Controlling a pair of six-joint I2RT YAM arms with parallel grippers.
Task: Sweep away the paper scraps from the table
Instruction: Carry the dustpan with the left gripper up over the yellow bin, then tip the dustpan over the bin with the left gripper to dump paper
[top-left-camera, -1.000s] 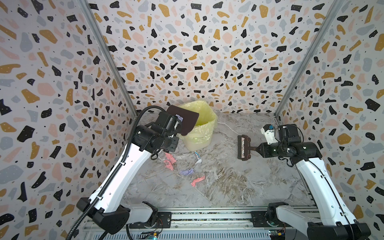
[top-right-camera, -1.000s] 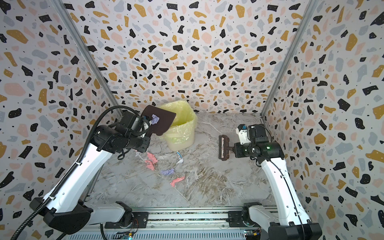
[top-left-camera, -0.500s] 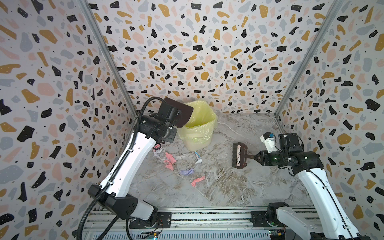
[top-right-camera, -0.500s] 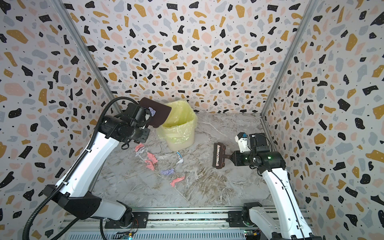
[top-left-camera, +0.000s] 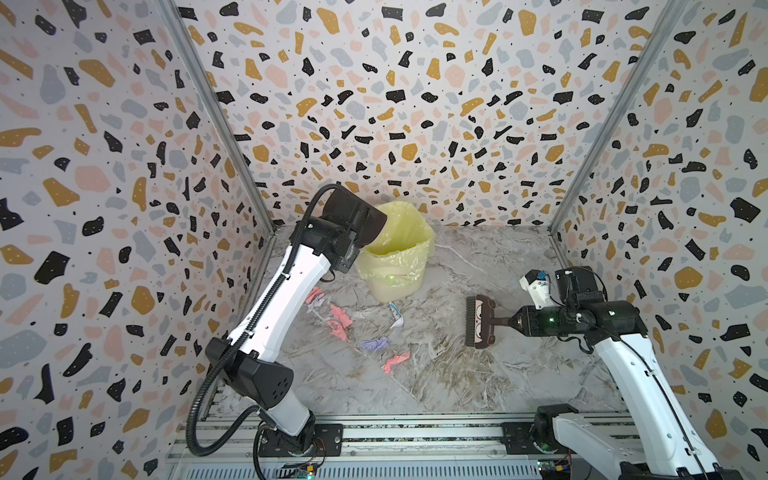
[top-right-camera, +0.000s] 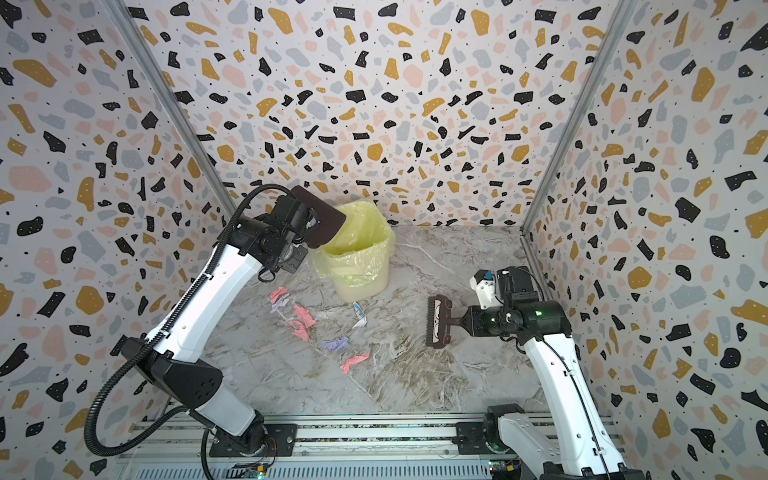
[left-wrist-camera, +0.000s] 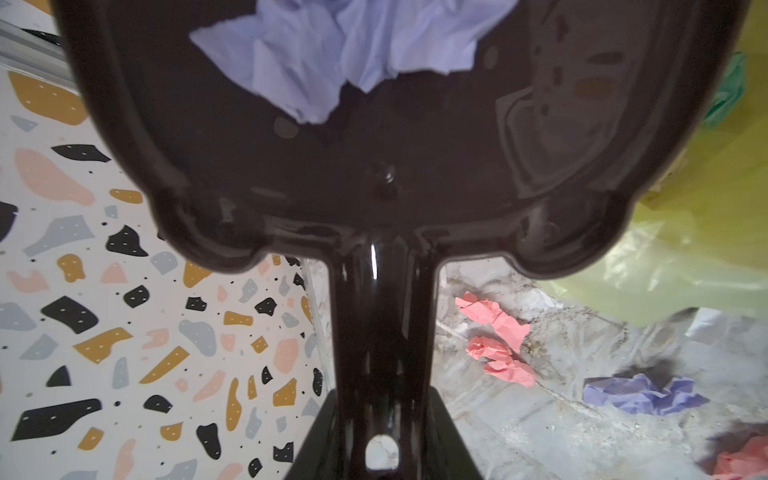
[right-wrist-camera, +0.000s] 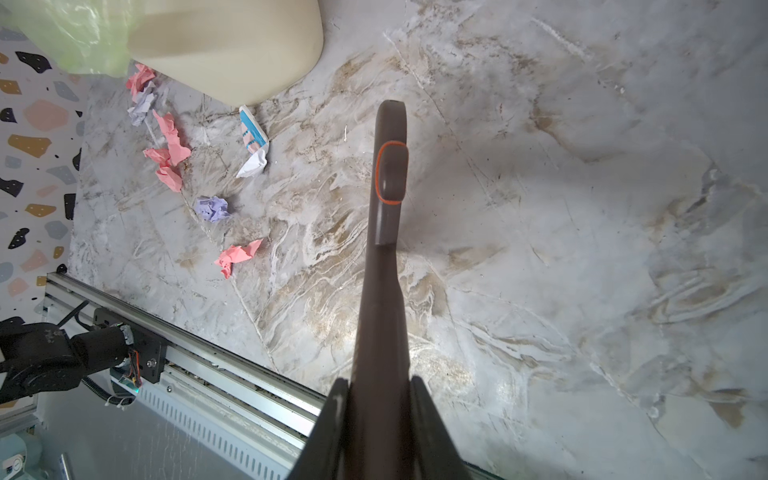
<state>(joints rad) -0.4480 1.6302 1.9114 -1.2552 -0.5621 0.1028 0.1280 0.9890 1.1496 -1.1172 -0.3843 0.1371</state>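
Observation:
Several paper scraps lie on the table (top-left-camera: 498, 257) in front of the bin: pink ones (top-left-camera: 338, 322) (top-left-camera: 395, 360), a lilac one (top-left-camera: 372, 344) and a blue-white one (top-left-camera: 397, 318). My left gripper (left-wrist-camera: 382, 436) is shut on the handle of a dark brown dustpan (top-left-camera: 359, 220), held high and tilted at the bin's left rim. A lilac scrap (left-wrist-camera: 345, 54) lies in the pan. My right gripper (right-wrist-camera: 380, 399) is shut on the handle of a brown brush (top-left-camera: 480, 322). The brush hangs just above the table, right of the scraps, bristles facing them.
A cream bin with a yellow liner (top-left-camera: 399, 245) stands at the back, left of centre. Speckled walls close the left, back and right sides. A metal rail (top-left-camera: 415, 432) with both arm bases runs along the front edge.
The left arm has moved the dustpan toward the back, still at the bin's rim. The right arm has brought the brush toward the front and slightly left.

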